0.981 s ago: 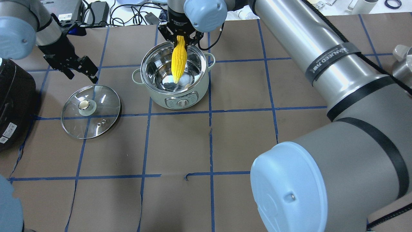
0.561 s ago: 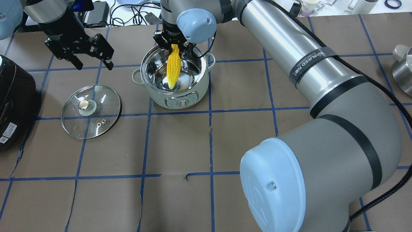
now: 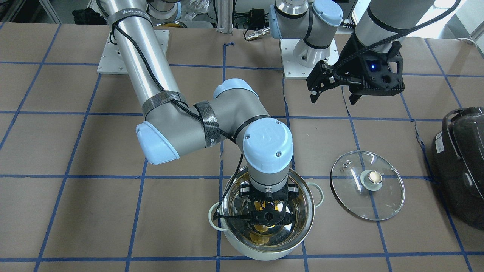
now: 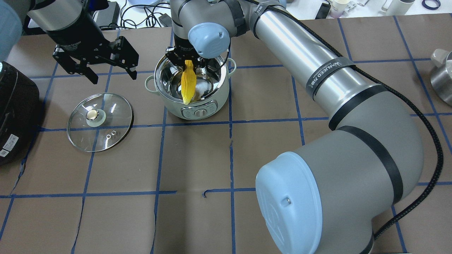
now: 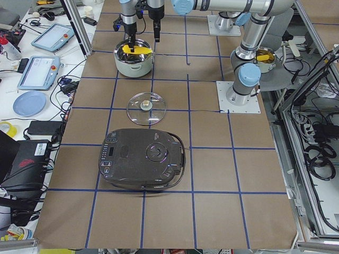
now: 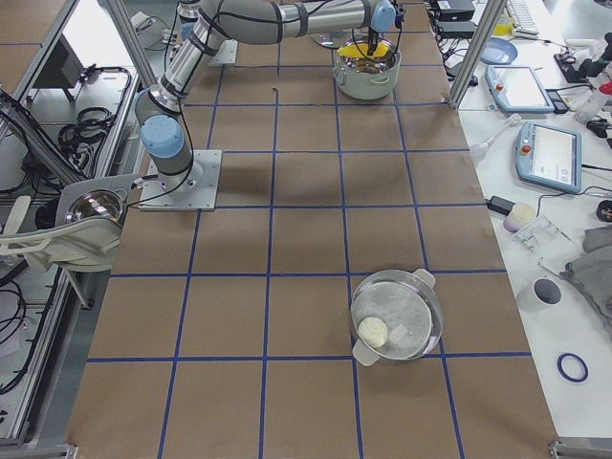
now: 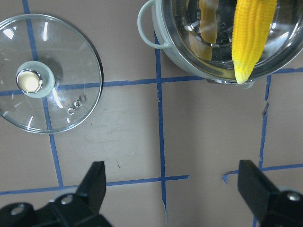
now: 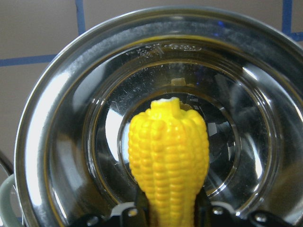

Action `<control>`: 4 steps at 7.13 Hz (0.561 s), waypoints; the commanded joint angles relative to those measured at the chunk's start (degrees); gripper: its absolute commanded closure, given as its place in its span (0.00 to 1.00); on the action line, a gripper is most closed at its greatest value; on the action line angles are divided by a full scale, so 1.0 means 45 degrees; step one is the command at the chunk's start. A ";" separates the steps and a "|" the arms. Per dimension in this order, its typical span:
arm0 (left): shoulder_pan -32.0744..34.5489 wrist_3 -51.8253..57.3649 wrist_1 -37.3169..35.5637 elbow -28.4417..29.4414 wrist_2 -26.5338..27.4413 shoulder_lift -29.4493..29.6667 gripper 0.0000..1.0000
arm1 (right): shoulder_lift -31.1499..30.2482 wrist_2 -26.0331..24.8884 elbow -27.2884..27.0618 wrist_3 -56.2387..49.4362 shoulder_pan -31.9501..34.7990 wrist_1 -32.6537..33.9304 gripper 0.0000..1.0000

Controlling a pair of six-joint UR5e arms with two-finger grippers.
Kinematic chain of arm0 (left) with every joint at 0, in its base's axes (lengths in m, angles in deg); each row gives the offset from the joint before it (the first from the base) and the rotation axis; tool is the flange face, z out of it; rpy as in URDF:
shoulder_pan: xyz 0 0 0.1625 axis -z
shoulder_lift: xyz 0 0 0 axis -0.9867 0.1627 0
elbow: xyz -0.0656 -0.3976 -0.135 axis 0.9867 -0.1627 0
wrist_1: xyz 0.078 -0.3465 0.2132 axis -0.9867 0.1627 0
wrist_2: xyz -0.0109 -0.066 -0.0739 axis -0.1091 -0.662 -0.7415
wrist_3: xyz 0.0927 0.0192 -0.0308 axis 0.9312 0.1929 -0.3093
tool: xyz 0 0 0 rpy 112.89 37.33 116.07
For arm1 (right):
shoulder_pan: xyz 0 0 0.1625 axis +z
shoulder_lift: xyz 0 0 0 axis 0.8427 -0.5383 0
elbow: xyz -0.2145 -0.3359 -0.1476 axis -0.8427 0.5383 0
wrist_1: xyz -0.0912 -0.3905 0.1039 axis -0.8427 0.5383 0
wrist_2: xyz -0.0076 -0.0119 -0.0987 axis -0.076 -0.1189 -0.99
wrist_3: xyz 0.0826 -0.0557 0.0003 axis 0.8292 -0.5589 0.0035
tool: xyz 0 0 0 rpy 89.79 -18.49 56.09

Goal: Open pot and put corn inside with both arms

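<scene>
- Right hand: we see its fingers clamped on the thick end of the corn.
- The corn is held about level across the open mouth of the pot. We cannot tell whether its tip meets the rim.
- Left hand: its fingers are spread wide and grip nothing. It hovers above the counter, beyond the lid.
- Glass lid: it lies flat on the counter, knob up, near the pot but apart from it.

The counter held two pots, one glass lid, one corn cob, one black appliance and two arms: left arm, right arm.
</scene>
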 commanded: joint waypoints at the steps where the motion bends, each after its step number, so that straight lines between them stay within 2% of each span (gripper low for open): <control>1: 0.0034 -0.0434 0.0023 0.0110 0.0374 0.0174 0.00 | -0.0020 0.0000 -0.1107 -0.0094 0.0006 0.1254 0.62; 2: 0.0092 -0.0707 0.0004 0.0266 0.0648 0.0331 0.00 | -0.0078 0.0000 -0.1655 -0.0074 0.0006 0.2132 0.50; 4: 0.0112 -0.0730 -0.0171 0.0871 0.0515 0.0760 0.00 | -0.0117 -0.0019 -0.1797 -0.0074 0.0006 0.2472 0.29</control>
